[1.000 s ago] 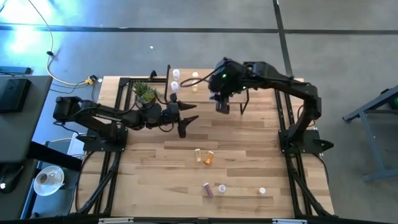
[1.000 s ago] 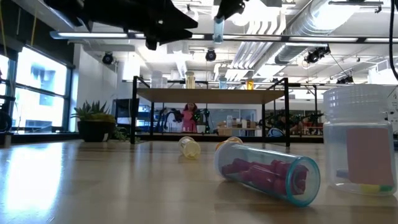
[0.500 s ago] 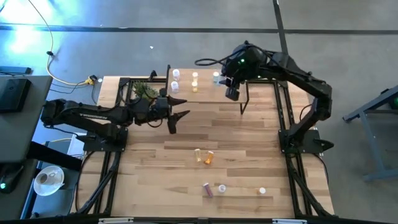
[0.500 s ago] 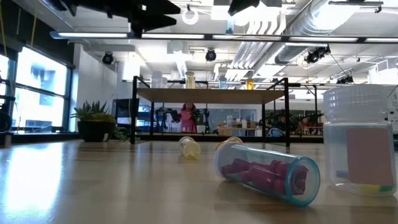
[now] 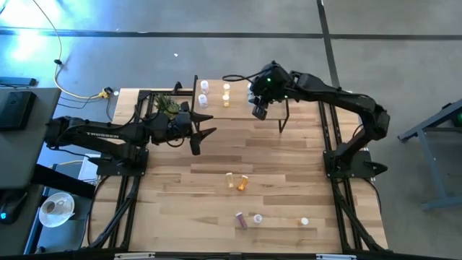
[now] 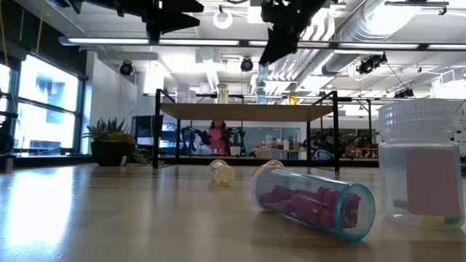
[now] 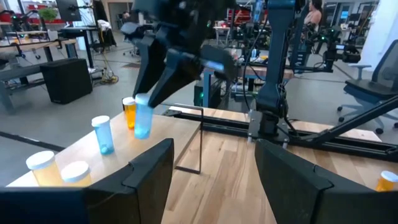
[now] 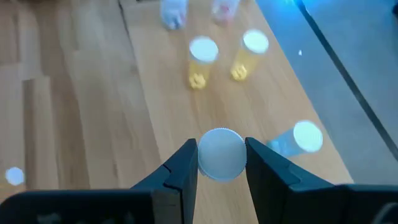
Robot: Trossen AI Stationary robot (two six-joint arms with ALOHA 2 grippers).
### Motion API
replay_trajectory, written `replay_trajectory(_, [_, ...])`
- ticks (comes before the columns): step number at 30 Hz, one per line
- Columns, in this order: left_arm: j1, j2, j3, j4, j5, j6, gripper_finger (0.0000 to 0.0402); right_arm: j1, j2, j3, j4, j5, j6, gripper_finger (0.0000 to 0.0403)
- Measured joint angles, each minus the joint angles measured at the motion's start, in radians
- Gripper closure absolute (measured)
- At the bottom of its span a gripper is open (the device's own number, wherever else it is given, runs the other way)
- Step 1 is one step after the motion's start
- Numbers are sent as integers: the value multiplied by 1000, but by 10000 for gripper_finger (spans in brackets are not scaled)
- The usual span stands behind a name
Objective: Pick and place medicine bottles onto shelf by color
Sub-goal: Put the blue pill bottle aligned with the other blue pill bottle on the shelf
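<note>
Currently my right gripper [image 8: 221, 163] is clamped by its fingers on the white cap of a blue-tinted medicine bottle [image 7: 143, 118], hanging upright just above the shelf [image 5: 238, 110] — beside a blue bottle [image 7: 102, 134] already standing there, with yellow and orange ones nearby. The step in hand is placement; next I judge it calls for lowering straight down, then releasing. My left gripper [image 5: 198, 131] waits open beside the shelf, empty — more bottles [image 5: 238, 181] lie on the table.
</note>
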Motion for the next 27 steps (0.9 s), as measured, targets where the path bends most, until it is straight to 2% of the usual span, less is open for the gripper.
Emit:
replay_trajectory(8, [0,0,0,-4,0,0,185,-39,5,-68,82,-8,23,304])
replay_trajectory(16, [0,0,0,-4,0,0,186,-37,19,-69,112,-12,65,304])
replay_trajectory(27, [0,0,0,-8,0,0,185,-37,58,7,28,-14,91,304])
